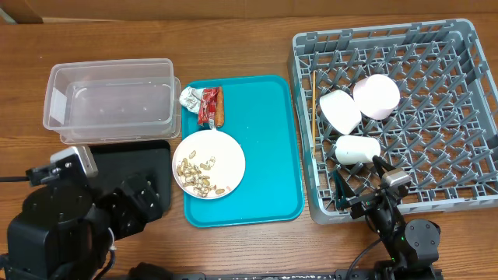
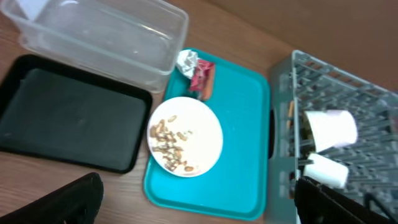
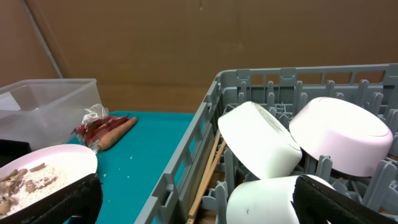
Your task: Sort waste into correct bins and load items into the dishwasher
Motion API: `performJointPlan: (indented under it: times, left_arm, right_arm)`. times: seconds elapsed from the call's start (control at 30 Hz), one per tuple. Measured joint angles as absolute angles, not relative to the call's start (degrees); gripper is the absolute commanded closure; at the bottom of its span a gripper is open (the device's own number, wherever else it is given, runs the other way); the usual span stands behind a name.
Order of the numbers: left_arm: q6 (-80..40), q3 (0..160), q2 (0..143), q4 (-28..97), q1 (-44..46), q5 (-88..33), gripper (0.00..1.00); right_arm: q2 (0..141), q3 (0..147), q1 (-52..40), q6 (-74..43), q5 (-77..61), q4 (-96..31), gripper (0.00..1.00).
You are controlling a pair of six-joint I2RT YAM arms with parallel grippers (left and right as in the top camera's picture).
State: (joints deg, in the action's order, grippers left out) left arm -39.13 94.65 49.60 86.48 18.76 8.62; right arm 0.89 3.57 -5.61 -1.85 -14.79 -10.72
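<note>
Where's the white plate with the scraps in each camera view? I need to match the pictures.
Overhead: white plate sits left of centre, on the lower left part of the teal tray.
Left wrist: white plate near frame centre.
Right wrist: only part of the white plate shows, bottom-left corner.
Shared landmark: the teal tray under it, with the grey dish rack to its right.

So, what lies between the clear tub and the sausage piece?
In the overhead view, the crumpled silvery wrapper and the red snack wrapper lie between the clear tub and the sausage piece.
</note>
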Motion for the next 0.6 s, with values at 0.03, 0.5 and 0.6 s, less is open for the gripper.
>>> performJointPlan:
  times: [0.03,0.5,0.6]
  left_arm:
    - [-39.31,94.65,49.6,85.91,18.76,8.29,0.0]
    - [-33.19,94.96,76.25,82.59,19.79,3.31,0.23]
    - [-32.4,94.78,87.55,79.0,19.79,4.14,0.28]
  right_arm:
    - [0.89,3.57,-5.61,-1.87,-14.83,-10.7,0.0]
    - [0.89,3.57,-5.61,-1.87,-14.81,-10.7,0.0]
    - [0.89,3.57,-5.61,-1.85,-14.81,-10.7,0.0]
